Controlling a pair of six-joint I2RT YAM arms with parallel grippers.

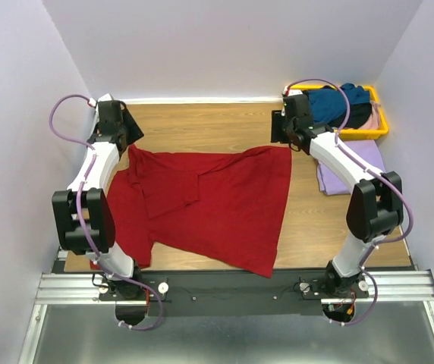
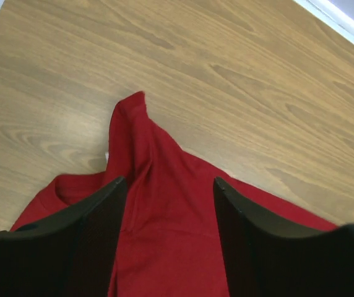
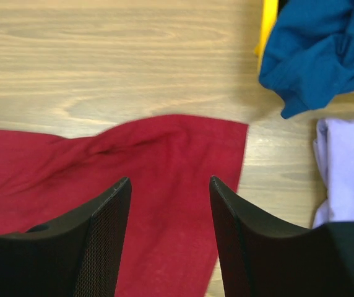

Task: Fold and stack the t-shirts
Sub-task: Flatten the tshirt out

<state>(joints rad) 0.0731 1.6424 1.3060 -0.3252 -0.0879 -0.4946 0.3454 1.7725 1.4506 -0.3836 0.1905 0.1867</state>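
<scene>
A dark red t-shirt (image 1: pixel 209 201) lies spread on the wooden table, wrinkled, its lower edge slanting toward the front. My left gripper (image 2: pixel 169 180) hovers open over the shirt's far left corner (image 2: pixel 133 117), nothing between its fingers. At the shirt's far right corner (image 3: pixel 226 133), my right gripper (image 3: pixel 170 179) also stands open well above the cloth. In the top view the left gripper (image 1: pixel 128 142) and right gripper (image 1: pixel 281 135) sit at the shirt's two far corners. A folded lavender t-shirt (image 1: pixel 353 171) rests to the right.
A yellow tray (image 1: pixel 382 125) at the back right holds a teal blue t-shirt (image 1: pixel 338 102) with black (image 1: pixel 357 117) and pale pink (image 1: pixel 373 120) cloth beside it. The teal shirt (image 3: pixel 319 49) hangs over the tray's edge. Walls close in on three sides.
</scene>
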